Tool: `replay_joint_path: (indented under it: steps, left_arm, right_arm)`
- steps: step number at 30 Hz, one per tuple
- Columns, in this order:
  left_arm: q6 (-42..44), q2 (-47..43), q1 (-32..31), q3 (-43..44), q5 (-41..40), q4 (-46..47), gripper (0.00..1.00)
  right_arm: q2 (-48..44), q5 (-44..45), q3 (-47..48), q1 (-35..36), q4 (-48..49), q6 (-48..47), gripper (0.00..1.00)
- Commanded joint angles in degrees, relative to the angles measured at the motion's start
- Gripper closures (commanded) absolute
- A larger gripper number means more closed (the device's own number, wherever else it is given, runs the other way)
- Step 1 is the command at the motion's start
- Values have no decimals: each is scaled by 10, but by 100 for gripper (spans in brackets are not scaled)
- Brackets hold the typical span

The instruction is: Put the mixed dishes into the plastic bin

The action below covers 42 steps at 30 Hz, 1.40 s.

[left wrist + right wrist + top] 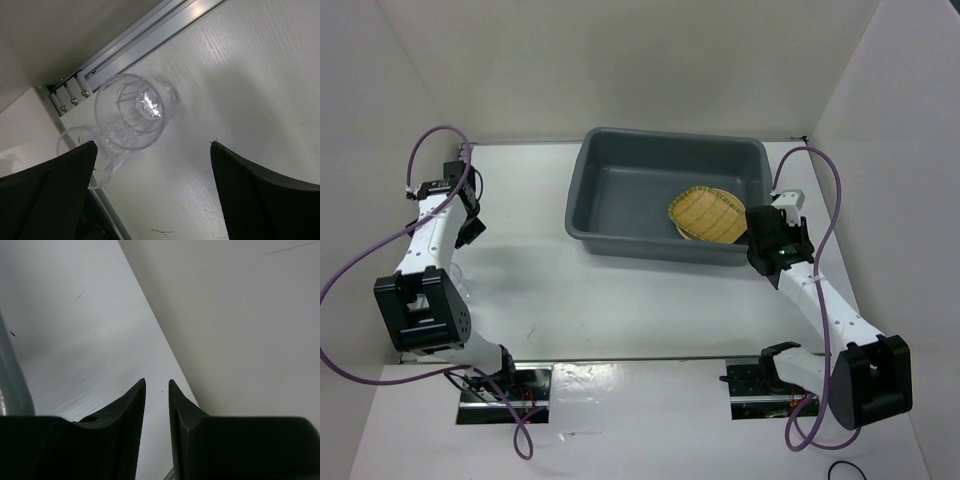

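The dark grey plastic bin stands at the back middle of the table. The yellow slatted bamboo tray lies inside it at the right, with a tan rim showing under its near edge. Two clear cups stand upright in the table's front-left corner, one beside my left finger. My left gripper is open and empty just short of them, and it also shows in the top view. My right gripper is part open and empty beside the bin's right end.
Aluminium rails and a bolted bracket edge the table corner by the cups. White walls close in the left, back and right sides. The bin's grey wall shows at the left edge of the right wrist view.
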Motion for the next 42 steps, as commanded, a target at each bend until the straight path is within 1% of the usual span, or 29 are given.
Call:
replay_joint_path:
  steps: [1,2,4,7,13,17,18,19,20,21,22,23,24,25,27,28,29,30,31,33,34,35,36,37,38,39,40,41,42]
  left_arm:
    - [18,-8,9,-15,6,38,0]
    - [18,1,16,-21,22,53,0]
    - [12,27,30,-26,27,48,0]
    - [12,54,36,-38,27,48,0]
    - [18,102,41,-81,22,87,0]
    - [47,140,53,-75,58,107,0]
    - [54,147,53,-68,64,107,2]
    - [54,147,53,-59,64,107,19]
    - [60,147,53,-41,72,107,33]
    - [70,131,53,-31,84,107,52]
    - [70,123,53,-18,91,107,100]
    - [79,107,53,-2,103,107,100]
    - [113,96,53,32,159,119,100]
    - [124,83,53,48,180,127,100]
    - [114,38,53,85,221,143,100]
    - [104,21,53,124,235,149,100]
    - [97,-14,53,140,255,178,100]
    - [89,-28,53,156,279,185,100]
    - [71,-40,44,200,324,193,100]
    - [59,-63,15,210,366,270,100]
    - [43,-80,6,189,439,321,100]
    - [36,-104,-3,149,482,418,100]
    - [29,-98,-24,158,516,426,100]
    - [29,-77,-40,187,541,409,100]
    - [81,-15,-62,226,569,345,100]
    - [114,14,-90,265,569,313,100]
    - [168,64,-145,329,555,282,100]
    - [188,85,-172,352,543,228,100]
    - [204,106,-198,375,528,199,100]
  right_arm:
    - [8,5,-5,5,26,4,70]
    - [8,5,-5,5,26,4,70]
    - [13,5,-5,5,26,4,70]
    - [13,5,-5,5,26,4,70]
    - [18,5,-5,5,26,4,68]
    - [23,5,-5,5,26,-1,68]
    - [23,5,-5,5,26,-1,68]
    - [23,5,-5,5,26,-1,68]
    - [23,5,-5,5,26,-1,68]
    - [23,5,-5,5,26,-1,68]
    - [23,5,-5,5,26,-1,68]
    - [29,5,-5,5,26,-1,68]
    - [29,5,-5,5,26,-1,67]
    - [29,5,-5,5,26,-1,67]
    - [29,5,-5,5,26,-1,67]
    - [29,5,-5,5,26,-1,67]
    - [34,5,-5,5,26,-1,67]
    - [34,5,-5,5,26,-1,67]
    - [34,5,-5,5,26,-1,67]
    - [39,5,-5,5,26,-1,67]
    - [39,5,-5,5,26,-1,67]
    - [39,5,-5,5,26,-1,67]
    - [39,5,-5,5,26,-1,67]
    - [39,5,-5,5,26,-1,67]
    - [39,5,-5,5,26,-1,67]
    - [39,5,-5,5,26,-1,67]
    - [39,5,-5,5,26,-1,67]
    - [33,5,-5,5,26,-1,67]
    - [33,5,-5,5,26,-1,67]
